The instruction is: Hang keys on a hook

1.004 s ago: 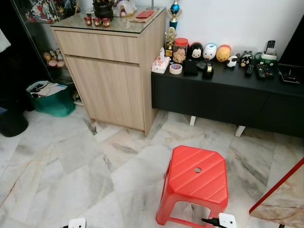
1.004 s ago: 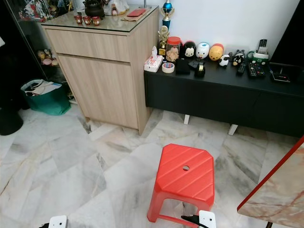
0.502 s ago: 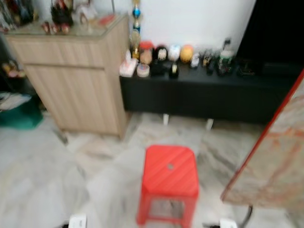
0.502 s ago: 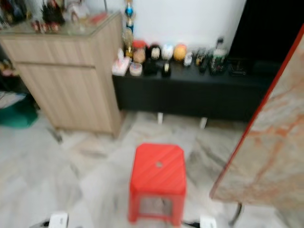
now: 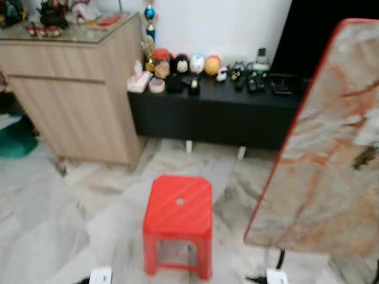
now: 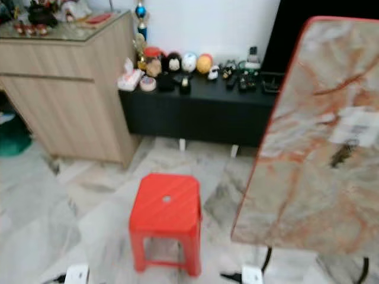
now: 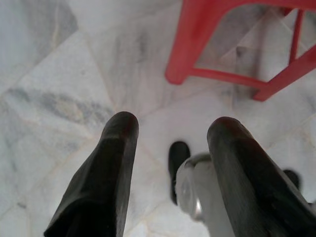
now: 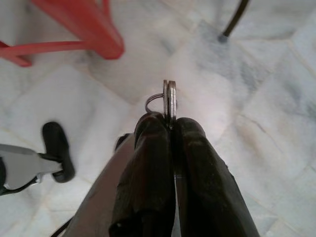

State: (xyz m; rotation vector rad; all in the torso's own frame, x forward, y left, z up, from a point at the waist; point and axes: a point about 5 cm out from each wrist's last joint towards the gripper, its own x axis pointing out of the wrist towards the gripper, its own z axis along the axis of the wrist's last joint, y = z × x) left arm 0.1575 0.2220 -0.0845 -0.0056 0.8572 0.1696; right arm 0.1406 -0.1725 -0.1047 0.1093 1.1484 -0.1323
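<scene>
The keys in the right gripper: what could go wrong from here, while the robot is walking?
1. The right gripper pinches the keys only at its fingertips, with the ring sticking out, so a jolt might shake them loose onto the marble floor.
2. The red stool and the marble-top table stand close ahead; the robot may bump either.
3. The head views are blurred, and the hook is hard to make out.

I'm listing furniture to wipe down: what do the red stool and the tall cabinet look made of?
Red stool: likely moulded plastic, one uniform glossy red piece with ribbed seat. Tall cabinet: light wood-grain, probably matt laminate, with what looks like a glass top.
</scene>
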